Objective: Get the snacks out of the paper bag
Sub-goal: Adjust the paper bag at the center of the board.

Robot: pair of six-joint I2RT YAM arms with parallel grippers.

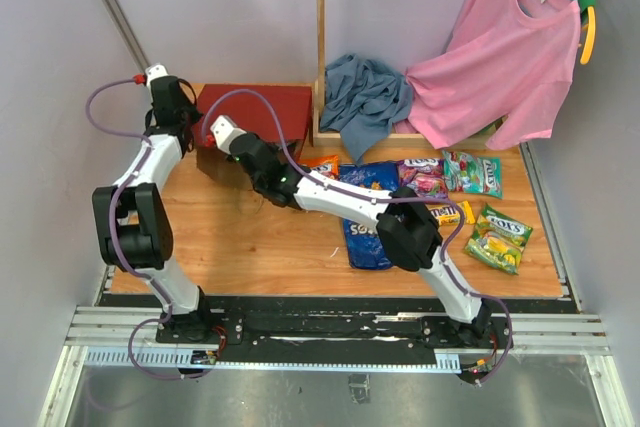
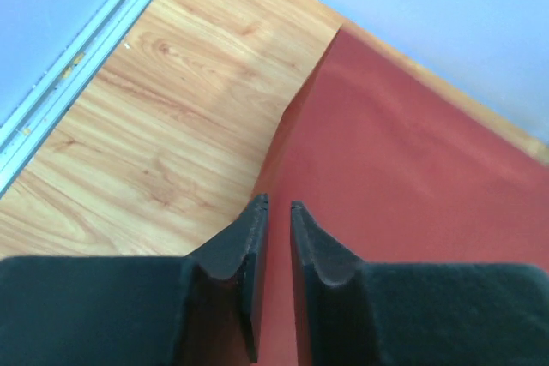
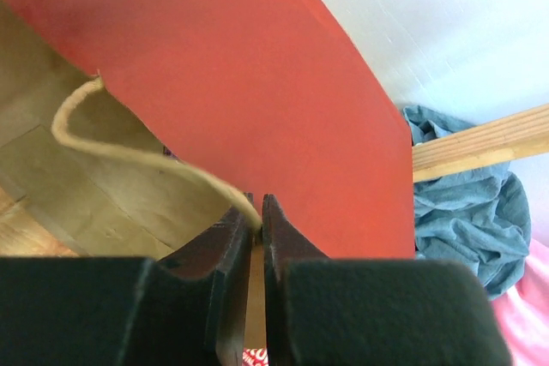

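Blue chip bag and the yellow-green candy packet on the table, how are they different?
The blue chip bag is much bigger than the yellow-green candy packet. The chip bag is partly hidden under the right arm; the candy packet lies in the open. Both lie flat on the wooden table, outside the paper bag.

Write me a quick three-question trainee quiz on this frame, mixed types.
1. True or false: the blue chip bag is inside the paper bag.
2. What runs into the gap between the right gripper fingers? A) the bag's cord handle B) a pink sleeve C) a green packet
3. Fill in: the shirt hanging at the upper right of the top view is ___.
Key: 1 false, it lies out on the table. 2 A. 3 pink.
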